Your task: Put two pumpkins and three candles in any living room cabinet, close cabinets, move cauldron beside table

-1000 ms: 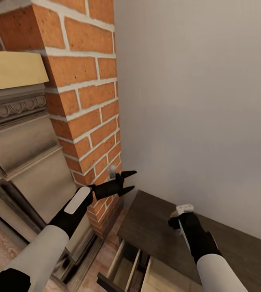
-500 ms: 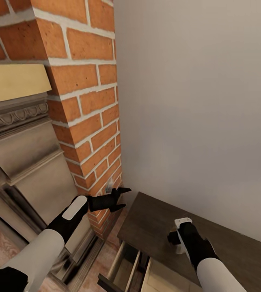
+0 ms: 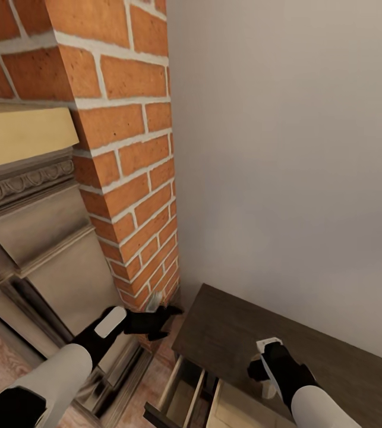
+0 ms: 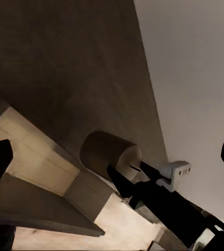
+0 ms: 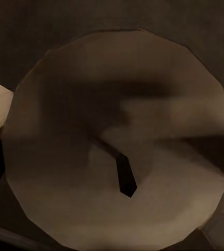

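A pale, round candle with a dark wick, pinched in the right jaws, hangs over the dark cabinet and its open drawer; left jaws spread.

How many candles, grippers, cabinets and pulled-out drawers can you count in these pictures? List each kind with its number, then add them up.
Candle: 1
Grippers: 2, the left gripper and the right gripper
Cabinet: 1
Open drawers: 2
Total: 6
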`<state>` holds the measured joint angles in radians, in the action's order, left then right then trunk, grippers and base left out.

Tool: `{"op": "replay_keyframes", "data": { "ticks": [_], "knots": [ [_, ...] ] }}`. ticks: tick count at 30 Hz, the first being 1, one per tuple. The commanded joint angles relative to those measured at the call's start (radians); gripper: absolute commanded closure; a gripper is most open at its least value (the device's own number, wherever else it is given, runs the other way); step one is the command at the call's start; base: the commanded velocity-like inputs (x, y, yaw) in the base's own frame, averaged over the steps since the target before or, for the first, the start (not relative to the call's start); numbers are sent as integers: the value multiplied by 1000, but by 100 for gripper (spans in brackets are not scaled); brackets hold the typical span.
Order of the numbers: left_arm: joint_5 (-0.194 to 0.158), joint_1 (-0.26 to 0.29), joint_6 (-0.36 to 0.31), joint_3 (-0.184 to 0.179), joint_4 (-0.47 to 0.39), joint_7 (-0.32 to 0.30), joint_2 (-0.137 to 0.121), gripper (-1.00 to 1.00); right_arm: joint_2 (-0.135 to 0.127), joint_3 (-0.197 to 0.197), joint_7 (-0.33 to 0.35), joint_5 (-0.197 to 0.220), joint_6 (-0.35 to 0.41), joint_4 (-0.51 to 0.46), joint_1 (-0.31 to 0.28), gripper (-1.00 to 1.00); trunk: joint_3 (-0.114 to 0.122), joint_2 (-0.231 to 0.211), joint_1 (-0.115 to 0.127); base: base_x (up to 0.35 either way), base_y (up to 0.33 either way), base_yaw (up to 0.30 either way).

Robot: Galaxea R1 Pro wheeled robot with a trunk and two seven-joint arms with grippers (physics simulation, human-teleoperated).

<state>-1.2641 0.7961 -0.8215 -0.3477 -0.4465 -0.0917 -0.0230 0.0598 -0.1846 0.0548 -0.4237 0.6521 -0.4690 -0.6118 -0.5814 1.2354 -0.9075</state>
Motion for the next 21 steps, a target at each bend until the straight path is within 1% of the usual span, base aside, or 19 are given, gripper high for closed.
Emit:
{"op": "replay_keyframes", "data": {
  "ticks": [1,4,5,7,9,12,16,20,21],
  "knots": [
    [30,0,19,-5,14,0,0,-100,-2,1,-2,-1,-5,12,0,100,3,-7,4,0,0,0],
    [133,0,84,-12,73,-2,5,-100,-12,1,-6,-1,-32,51,0,100,13,-28,15,0,0,0],
    [159,0,103,-13,96,-3,7,-100,-16,1,-6,-1,-48,68,0,100,16,-35,19,0,0,0],
    [188,0,133,-14,135,-5,9,-100,-21,1,-8,-1,-80,99,0,100,22,-49,27,0,0,0],
    [200,0,156,-14,163,-5,8,-100,-28,1,-8,-1,-102,121,0,100,28,-63,35,0,0,0],
    [207,0,194,-14,213,-5,7,-100,-37,1,-9,-2,-115,136,0,100,38,-84,46,0,0,0],
    [214,0,274,-24,287,-5,10,-100,-43,1,-9,-4,-141,173,1,100,50,-112,61,0,0,0],
    [233,-4,331,-50,350,-5,16,-100,-47,1,-9,-3,-230,246,1,100,63,-140,77,0,0,0],
    [237,-13,360,-58,365,-5,19,-100,-48,1,-9,-2,-263,271,1,100,66,-147,81,0,0,0]
  ]
}}
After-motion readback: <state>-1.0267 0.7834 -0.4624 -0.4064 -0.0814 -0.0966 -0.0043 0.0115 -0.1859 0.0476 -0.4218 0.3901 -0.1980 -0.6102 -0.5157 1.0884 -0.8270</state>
